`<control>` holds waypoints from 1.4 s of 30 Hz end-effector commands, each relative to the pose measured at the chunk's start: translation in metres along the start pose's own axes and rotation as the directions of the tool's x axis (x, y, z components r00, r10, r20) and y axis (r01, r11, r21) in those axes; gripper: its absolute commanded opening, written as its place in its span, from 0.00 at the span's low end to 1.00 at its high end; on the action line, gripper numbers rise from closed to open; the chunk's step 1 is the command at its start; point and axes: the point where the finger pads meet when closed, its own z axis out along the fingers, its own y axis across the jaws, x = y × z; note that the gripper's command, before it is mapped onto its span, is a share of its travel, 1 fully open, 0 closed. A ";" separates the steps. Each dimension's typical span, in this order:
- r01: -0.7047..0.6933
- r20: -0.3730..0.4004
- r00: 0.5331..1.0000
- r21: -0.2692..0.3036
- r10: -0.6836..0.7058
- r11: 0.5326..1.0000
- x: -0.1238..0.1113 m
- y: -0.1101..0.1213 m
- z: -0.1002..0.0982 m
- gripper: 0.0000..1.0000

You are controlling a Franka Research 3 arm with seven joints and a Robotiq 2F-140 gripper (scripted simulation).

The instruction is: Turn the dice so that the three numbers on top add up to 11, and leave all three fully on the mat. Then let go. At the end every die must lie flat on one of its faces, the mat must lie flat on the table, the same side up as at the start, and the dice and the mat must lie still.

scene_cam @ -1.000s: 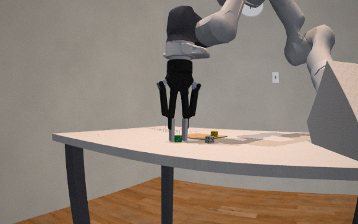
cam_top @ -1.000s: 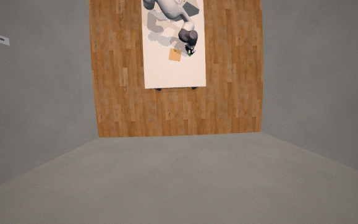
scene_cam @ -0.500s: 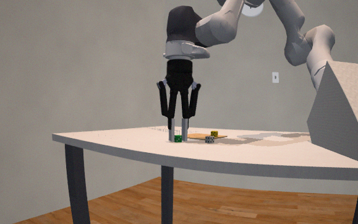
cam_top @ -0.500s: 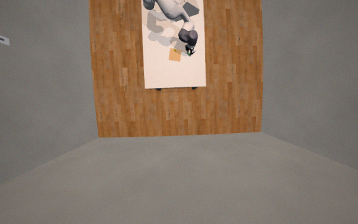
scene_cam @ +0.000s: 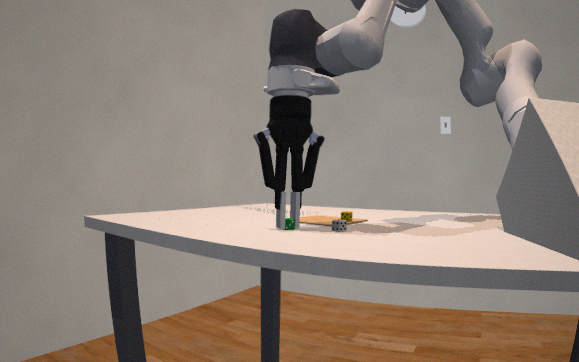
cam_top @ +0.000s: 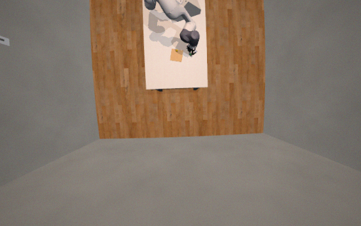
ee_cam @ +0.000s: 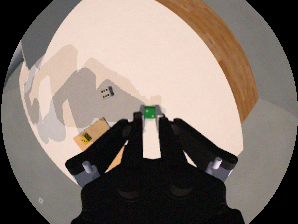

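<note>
on the white table (scene_cam: 208, 235), just off the mat (scene_cam: 325, 220), the gripper (scene_cam: 288, 220) stands upright, fingers nearly together, pinching the green die (scene_cam: 290, 224). the yellow die (scene_cam: 346, 216) sits on the mat, the white die (scene_cam: 339, 225) at its near edge.

Green die (scene_cam: 290, 224) partly hidden between jaws; pips unreadable; arm base cut off.
</note>
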 end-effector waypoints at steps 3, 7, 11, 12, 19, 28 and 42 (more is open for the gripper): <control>0.004 0.000 1.000 -0.001 -0.004 1.000 0.000 0.001 0.001 0.09; 0.004 0.000 1.000 -0.001 -0.004 1.000 0.000 0.001 0.001 0.09; 0.004 0.000 1.000 -0.001 -0.004 1.000 0.000 0.001 0.001 0.09; 0.004 0.000 1.000 -0.001 -0.004 1.000 0.000 0.001 0.001 0.09; 0.004 0.000 1.000 -0.001 -0.004 1.000 0.000 0.001 0.001 0.09; 0.004 0.000 1.000 -0.001 -0.004 1.000 0.000 0.001 0.001 0.09; 0.004 0.000 1.000 -0.001 -0.004 1.000 0.000 0.001 -0.024 0.09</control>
